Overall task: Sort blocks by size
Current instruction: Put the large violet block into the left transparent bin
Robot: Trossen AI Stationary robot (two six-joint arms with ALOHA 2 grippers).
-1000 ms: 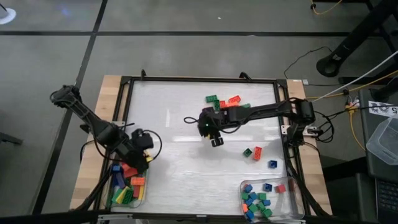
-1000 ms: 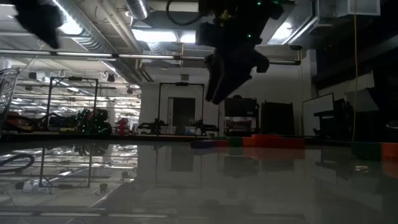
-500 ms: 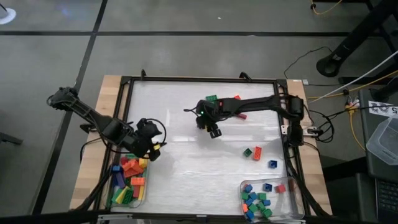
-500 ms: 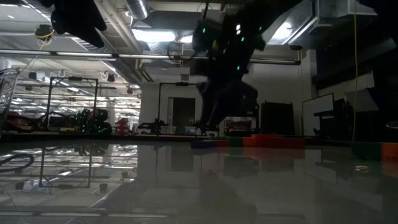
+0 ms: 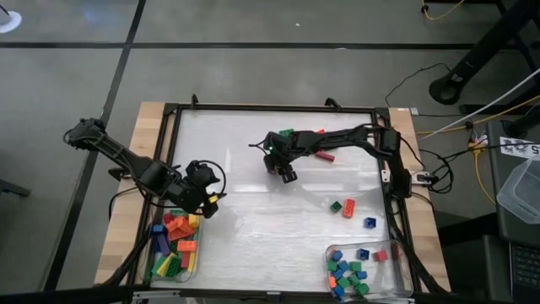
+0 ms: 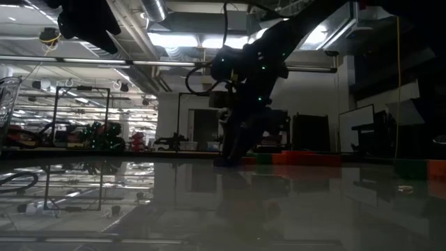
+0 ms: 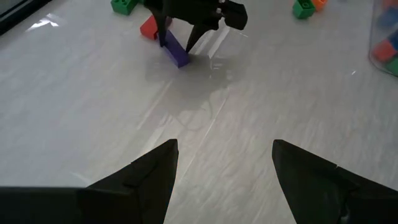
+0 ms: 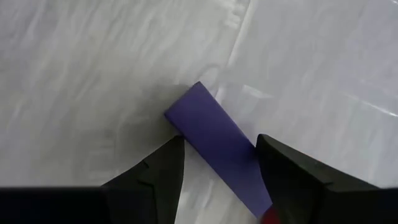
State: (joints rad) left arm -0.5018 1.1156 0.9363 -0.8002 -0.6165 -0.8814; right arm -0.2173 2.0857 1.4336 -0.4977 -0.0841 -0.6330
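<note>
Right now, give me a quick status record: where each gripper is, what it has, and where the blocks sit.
right gripper: low at the table's far middle, open fingers either side of a purple block, not closed on it
left gripper: open, empty, above bare table, to the right of and beyond the left tray
left tray: long blocks
right tray: small blocks
loose blocks: a few on the right side of the table, more behind the right gripper

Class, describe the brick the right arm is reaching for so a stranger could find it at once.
Start at the white table and find the right tool near its far middle. Between its open fingers lies a long purple brick, the only purple one, beside a red brick.
</note>
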